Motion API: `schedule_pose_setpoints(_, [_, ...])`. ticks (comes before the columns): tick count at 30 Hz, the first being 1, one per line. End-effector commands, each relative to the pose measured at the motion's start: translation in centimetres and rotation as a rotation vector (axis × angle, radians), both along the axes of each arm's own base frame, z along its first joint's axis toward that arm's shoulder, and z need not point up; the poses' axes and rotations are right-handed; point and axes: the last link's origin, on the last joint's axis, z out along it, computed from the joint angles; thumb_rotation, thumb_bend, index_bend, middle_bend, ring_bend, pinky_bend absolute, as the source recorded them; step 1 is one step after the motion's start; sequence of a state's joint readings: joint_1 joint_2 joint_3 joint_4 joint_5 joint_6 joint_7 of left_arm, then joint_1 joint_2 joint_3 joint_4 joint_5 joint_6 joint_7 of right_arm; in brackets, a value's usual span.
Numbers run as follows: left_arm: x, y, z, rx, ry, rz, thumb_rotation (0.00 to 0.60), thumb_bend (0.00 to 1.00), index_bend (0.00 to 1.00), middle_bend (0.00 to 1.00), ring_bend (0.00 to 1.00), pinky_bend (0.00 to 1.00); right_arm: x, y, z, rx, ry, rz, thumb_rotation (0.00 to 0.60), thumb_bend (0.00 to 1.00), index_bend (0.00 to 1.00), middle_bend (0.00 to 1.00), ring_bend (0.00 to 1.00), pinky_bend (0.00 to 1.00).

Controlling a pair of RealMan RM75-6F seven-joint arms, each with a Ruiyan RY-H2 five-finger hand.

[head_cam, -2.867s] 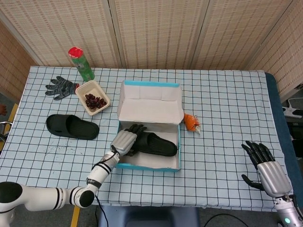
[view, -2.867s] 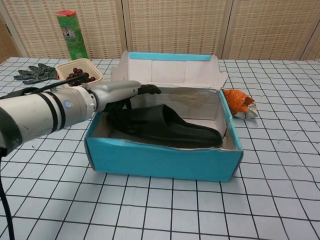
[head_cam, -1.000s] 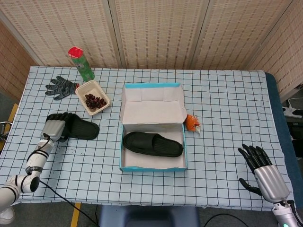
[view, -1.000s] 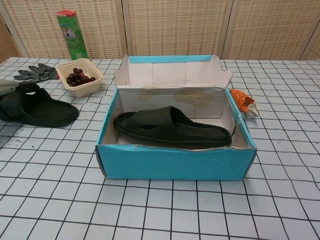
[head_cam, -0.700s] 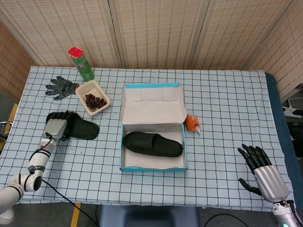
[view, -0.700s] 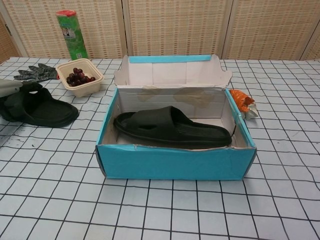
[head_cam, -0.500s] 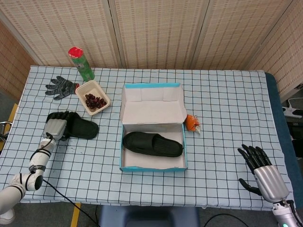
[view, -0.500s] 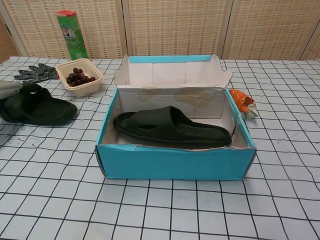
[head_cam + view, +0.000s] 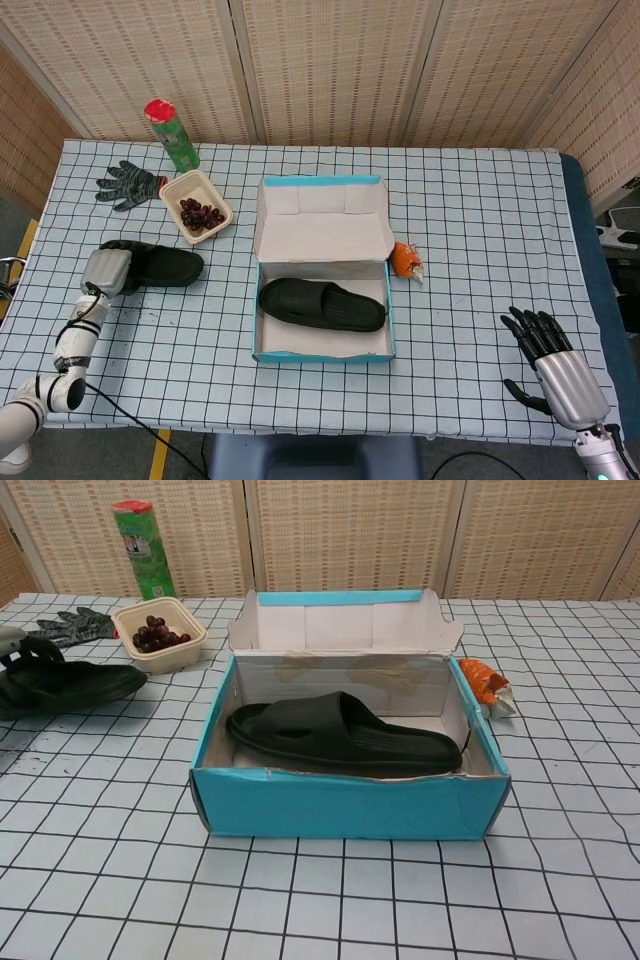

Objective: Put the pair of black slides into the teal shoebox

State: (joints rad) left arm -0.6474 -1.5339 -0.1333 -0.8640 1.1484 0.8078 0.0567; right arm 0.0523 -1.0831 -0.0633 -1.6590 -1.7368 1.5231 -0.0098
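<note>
Since a moment ago our left hand (image 9: 103,271) has closed round the toe end of the loose black rubber slide (image 9: 160,266), and that slide now looks raised off the counter (image 9: 480,250) at the far-left side; in the chest view it sits flatter and higher than before. Our fingers (image 9: 30,648) wrap over its strap at the left edge of that view. We see the other black slide (image 9: 322,304) lying flat inside the teal cardboard shoebox (image 9: 322,352), toe pointing left, across the middle and far part of the box floor. The box lid stands open at the far side, its white inner face towards us.

Our right hand (image 9: 550,362) hovers at the near right corner of the counter, fingers spread apart and holding nothing, well apart from the box.

Far left of the box sit a beige tray of dark red grapes (image 9: 197,205), a grey knitted glove (image 9: 128,184) and a green can with a red cap (image 9: 172,134). A crumpled orange wrapper (image 9: 405,260) lies just beside the box's right wall.
</note>
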Motion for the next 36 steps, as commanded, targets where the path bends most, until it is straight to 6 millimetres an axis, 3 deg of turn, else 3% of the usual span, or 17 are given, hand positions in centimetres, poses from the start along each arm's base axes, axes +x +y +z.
schedule_pose_setpoints(1, [0.3,-0.4,0.9,0.023,-0.019,-0.019,0.6,0.62,0.48,0.63,0.57,0.3,0.0,0.0,0.0,0.001,0.0,0.0,0.6,0.15,0.0,0.0,0.0,0.0])
schedule_pose_setpoints(9, [1.7,-0.6,3.3,0.089,-0.089,-0.055,0.6,0.62,0.48,0.63,0.57,0.31,0.0,0.0,-0.1,0.003,0.002,-0.002,0.6,0.15,0.0,0.0,0.0,0.0])
schedule_pose_setpoints(13, [3.5,-0.9,4.9,0.118,-0.144,-0.103,0.6,0.61,0.48,0.63,0.58,0.32,0.0,-0.1,-0.3,0.007,0.004,-0.002,0.6,0.15,0.0,0.0,0.0,0.0])
schedule_pose_setpoints(22, [11.7,-5.0,8.2,0.067,-0.274,-0.227,0.6,0.61,0.49,0.67,0.62,0.5,0.1,-0.2,-0.6,0.033,0.001,0.002,0.6,0.15,0.0,0.0,0.0,0.0])
schedule_pose_setpoints(28, [18.1,-8.3,7.6,-0.119,-0.319,-0.296,0.6,0.61,0.49,0.68,0.63,0.59,0.2,0.0,-0.3,0.037,-0.018,0.01,0.6,0.15,0.0,0.0,0.0,0.0])
schedule_pose_setpoints(32, [19.3,-8.5,7.6,-0.149,-0.315,-0.309,0.6,0.61,0.5,0.69,0.64,0.64,0.2,0.0,-0.2,0.036,-0.021,0.01,0.6,0.15,0.0,0.0,0.0,0.0])
schedule_pose_setpoints(34, [20.6,-8.6,7.4,-0.183,-0.295,-0.332,0.6,0.62,0.5,0.7,0.64,0.67,0.1,0.1,-0.1,0.038,-0.024,0.007,0.6,0.15,0.0,0.0,0.0,0.0])
schedule_pose_setpoints(36, [23.4,-8.8,6.5,-0.261,-0.285,-0.375,0.6,0.62,0.5,0.7,0.64,0.69,0.1,0.0,0.2,0.031,-0.032,0.007,0.6,0.15,0.0,0.0,0.0,0.0])
